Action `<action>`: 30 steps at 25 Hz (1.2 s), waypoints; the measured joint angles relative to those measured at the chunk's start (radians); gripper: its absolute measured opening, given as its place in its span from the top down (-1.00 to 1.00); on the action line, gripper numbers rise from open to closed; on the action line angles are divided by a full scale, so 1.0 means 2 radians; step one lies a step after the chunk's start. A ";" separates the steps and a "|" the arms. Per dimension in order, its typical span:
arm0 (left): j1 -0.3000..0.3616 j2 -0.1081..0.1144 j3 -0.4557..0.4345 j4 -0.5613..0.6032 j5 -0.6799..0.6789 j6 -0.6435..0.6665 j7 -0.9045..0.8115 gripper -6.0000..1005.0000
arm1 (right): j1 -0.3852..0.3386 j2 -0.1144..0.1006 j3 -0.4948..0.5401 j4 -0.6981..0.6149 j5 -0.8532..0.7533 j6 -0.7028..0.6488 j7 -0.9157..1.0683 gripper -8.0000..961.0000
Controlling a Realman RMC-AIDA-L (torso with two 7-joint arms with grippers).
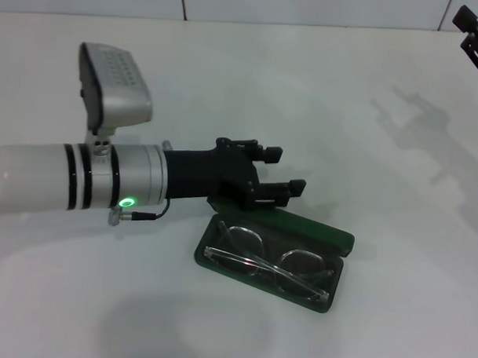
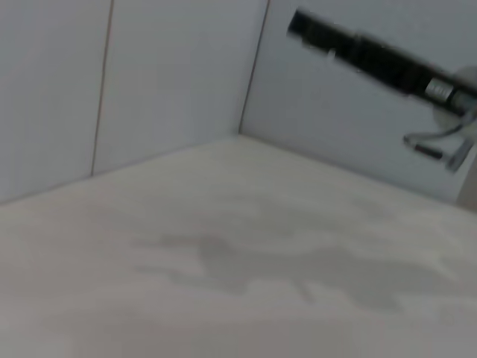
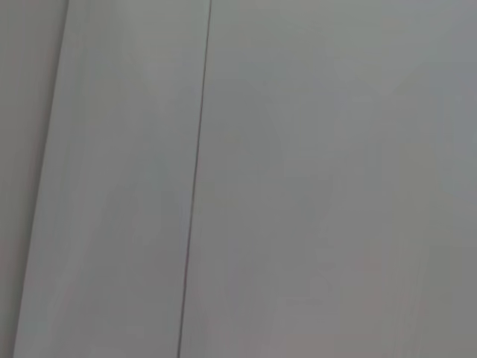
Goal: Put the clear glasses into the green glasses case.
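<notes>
Inside the green glasses case [image 1: 340, 244] lie light, slippery clear glasses [image 1: 269, 262]; just behind it, the left pincer [image 1: 282, 171] gapes empty.

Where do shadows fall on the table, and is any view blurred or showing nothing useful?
Head view: the left gripper casts a soft shadow on the table; the clear glasses stay readable in the green glasses case. Left wrist view: blurred, with faint shadows. Right wrist view: only plain wall panels.
</notes>
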 joint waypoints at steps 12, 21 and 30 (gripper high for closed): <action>-0.018 -0.002 0.004 0.005 0.068 -0.015 -0.061 -0.40 | -0.003 0.002 0.000 0.003 0.000 -0.004 0.000 0.08; 0.008 -0.003 0.004 0.003 0.069 -0.002 -0.019 -0.40 | 0.000 0.002 0.000 0.003 0.001 -0.008 0.000 0.07; 0.023 -0.004 0.002 -0.001 0.053 0.002 0.008 -0.41 | 0.003 0.001 -0.011 0.002 0.002 -0.008 0.002 0.07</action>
